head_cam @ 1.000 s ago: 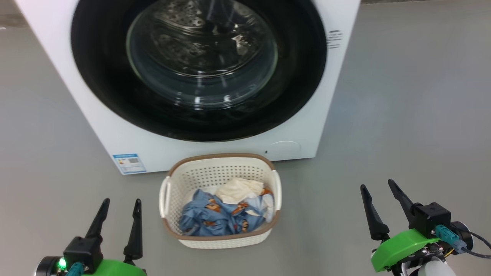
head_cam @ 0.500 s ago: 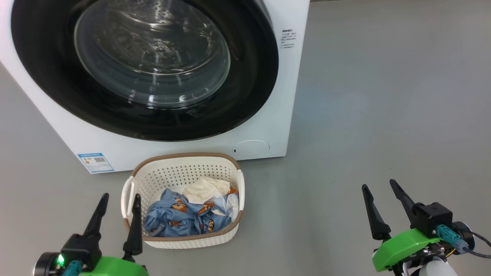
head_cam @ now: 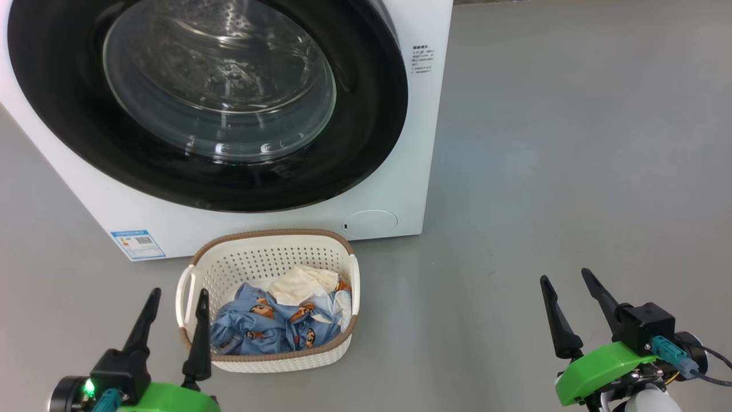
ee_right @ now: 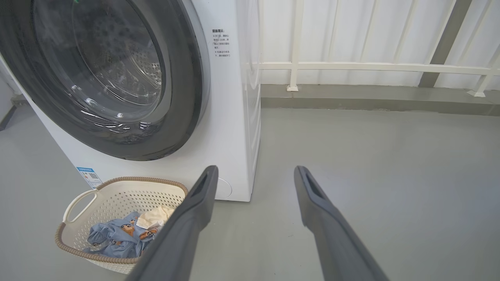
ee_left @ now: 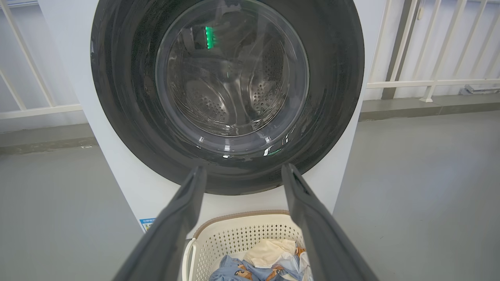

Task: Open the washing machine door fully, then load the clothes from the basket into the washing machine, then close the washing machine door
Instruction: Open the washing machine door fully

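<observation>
Hanging open, flanking the basket [head_cam: 274, 234], left claw [head_cam: 178, 294] and right claw [head_cam: 564, 278] face a stiff, glossy, probably slippery door [head_cam: 217, 103]; best hooked at its rim.

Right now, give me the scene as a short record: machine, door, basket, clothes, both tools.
machine: white boxy washing machine, on grey floor
door: round glossy black door with clear glass window, shut
basket: cream perforated plastic basket with brown rim, on the floor before the machine
clothes: light blue printed clothes and a cream piece, in the basket
left tool: open, empty
right tool: open, empty
</observation>
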Robot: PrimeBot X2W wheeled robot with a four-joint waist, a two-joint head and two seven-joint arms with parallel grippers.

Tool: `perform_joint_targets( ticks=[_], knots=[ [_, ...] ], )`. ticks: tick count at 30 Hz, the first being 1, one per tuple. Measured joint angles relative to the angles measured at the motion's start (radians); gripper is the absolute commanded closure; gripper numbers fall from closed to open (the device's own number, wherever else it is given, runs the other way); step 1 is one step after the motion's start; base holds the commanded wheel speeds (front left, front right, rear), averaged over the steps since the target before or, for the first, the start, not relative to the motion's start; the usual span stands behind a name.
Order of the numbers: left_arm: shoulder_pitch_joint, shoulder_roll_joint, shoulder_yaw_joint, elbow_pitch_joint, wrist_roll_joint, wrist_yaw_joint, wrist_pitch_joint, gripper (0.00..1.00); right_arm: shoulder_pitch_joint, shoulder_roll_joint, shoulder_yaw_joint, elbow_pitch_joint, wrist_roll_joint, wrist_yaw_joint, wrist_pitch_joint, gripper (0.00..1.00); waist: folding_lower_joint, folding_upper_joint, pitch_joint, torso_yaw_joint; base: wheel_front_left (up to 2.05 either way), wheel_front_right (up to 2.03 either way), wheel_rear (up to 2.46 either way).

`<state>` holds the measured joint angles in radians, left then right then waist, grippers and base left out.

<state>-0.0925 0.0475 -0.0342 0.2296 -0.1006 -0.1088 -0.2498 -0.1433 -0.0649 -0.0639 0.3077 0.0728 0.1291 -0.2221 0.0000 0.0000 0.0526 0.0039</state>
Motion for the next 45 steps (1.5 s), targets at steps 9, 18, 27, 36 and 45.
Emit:
perform_joint_targets(
  ticks=[9, 18, 27, 36, 45],
  knots=[
    [0.0, 0.0, 0.0, 0.0, 0.002, 0.0, 0.0, 0.0, 0.0, 0.0, -0.003, 0.004, 0.0, 0.0, 0.0, 0.0, 0.0, 0.0, -0.001, 0.001, 0.0, 0.0, 0.0],
    [0.0, -0.001, 0.0, 0.0, 0.002, 0.0, 0.0, 0.0, -0.002, 0.001, -0.001, 0.003, 0.024, 0.0, -0.006, 1.0, 0.0, 0.0, 0.006, 0.002, 0.0, 0.0, 0.0],
    [-0.001, -0.001, 0.0, -0.002, 0.002, 0.0, 0.0, 0.0, -0.027, -0.007, 0.014, 0.012, 0.066, 0.0, 0.003, 1.0, 0.0, 0.0, 0.023, 0.006, 0.0, 0.0, 0.0],
    [-0.035, -0.002, -0.004, -0.028, 0.002, 0.0, -0.004, 0.0, -0.142, -0.005, 0.025, 0.063, 0.497, 0.0, 0.133, 1.0, 0.0, 0.0, 0.07, 0.012, 0.0, 0.0, 0.0],
    [-0.087, -0.01, -0.022, -0.053, 0.001, 0.0, -0.004, 0.0, -0.329, -0.005, -0.066, 0.133, 1.039, 0.0, 0.375, 1.0, 0.0, 0.0, 0.146, 0.03, 0.0, 0.0, 0.0]
  ],
)
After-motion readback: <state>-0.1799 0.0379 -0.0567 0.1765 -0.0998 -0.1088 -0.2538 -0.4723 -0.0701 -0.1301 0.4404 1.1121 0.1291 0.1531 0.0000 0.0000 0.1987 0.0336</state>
